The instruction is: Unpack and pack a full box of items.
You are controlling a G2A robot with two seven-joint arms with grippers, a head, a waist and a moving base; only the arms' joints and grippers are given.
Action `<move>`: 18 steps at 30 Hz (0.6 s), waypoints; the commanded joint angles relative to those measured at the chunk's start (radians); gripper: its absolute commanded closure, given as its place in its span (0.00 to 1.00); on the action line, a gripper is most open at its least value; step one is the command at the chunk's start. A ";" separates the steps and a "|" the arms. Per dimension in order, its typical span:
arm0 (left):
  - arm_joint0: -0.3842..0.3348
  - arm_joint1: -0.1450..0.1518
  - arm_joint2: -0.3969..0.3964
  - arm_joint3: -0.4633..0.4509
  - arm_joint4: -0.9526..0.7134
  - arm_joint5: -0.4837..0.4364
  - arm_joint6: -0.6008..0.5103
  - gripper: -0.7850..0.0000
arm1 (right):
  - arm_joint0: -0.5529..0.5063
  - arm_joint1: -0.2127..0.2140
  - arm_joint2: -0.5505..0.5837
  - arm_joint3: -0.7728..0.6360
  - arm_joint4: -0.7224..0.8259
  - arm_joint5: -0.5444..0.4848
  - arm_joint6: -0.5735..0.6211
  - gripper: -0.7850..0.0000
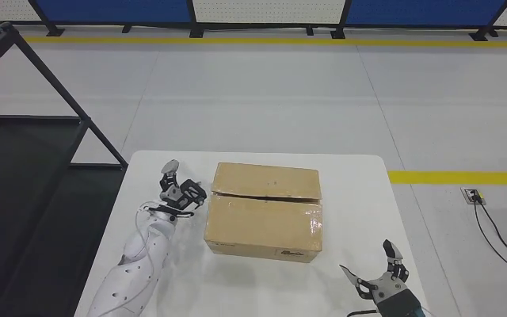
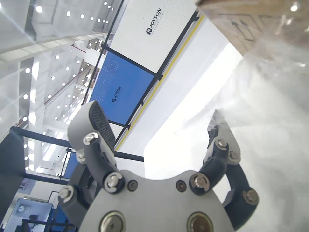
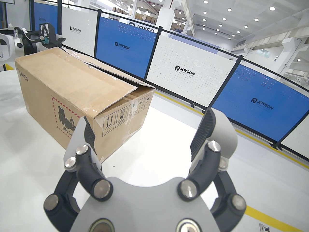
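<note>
Top view first, going left to right: your left gripper (image 1: 184, 181) sits just beside the left end of the box (image 1: 265, 210), up near its far corner, jaws spread wide with nothing in them. In the left wrist view the cardboard corner and some clear tape (image 2: 277, 56) loom really close to one jaw, and I honestly can't tell if it's touching. That's my first worry: nudge in from there and the box could skate sideways across the smooth white tabletop (image 1: 356, 178), since nothing braces its other end. The box sits about mid-tabletop, long side running left to right. It's plain brown cardboard with the top flaps folded down, but the centre seam (image 1: 265, 196) looks parted. In the right wrist view the near flap (image 3: 79, 73) rides a bit proud at its end. Glossy tape covers part of that flap and runs down the end, so I'd guess pads could slip there, and a half-caught flap might spring back or tear. The sides carry handling arrows (image 3: 108, 123) and a red hatched label (image 3: 65, 117). If it's really full, dragging it by a flap looks like a bad bet. Over on the right, your right gripper (image 1: 370, 265) hangs near the tabletop's front right corner, well apart from the box, jaws also wide and empty, so it's too far off to steady anything.
</note>
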 commanded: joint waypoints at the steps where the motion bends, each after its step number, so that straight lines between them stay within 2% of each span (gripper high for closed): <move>1: 0.006 -0.001 -0.010 -0.003 -0.014 0.031 0.020 0.00 | 0.000 0.000 0.000 0.000 0.000 0.000 0.000 0.00; 7: 0.035 -0.005 -0.035 -0.032 -0.025 0.119 0.025 0.00 | 0.000 0.000 0.000 0.000 0.000 0.000 0.000 0.00; 18: 0.138 -0.006 -0.084 -0.131 0.035 0.257 -0.092 0.00 | 0.000 0.000 0.000 0.000 0.000 0.000 0.000 0.00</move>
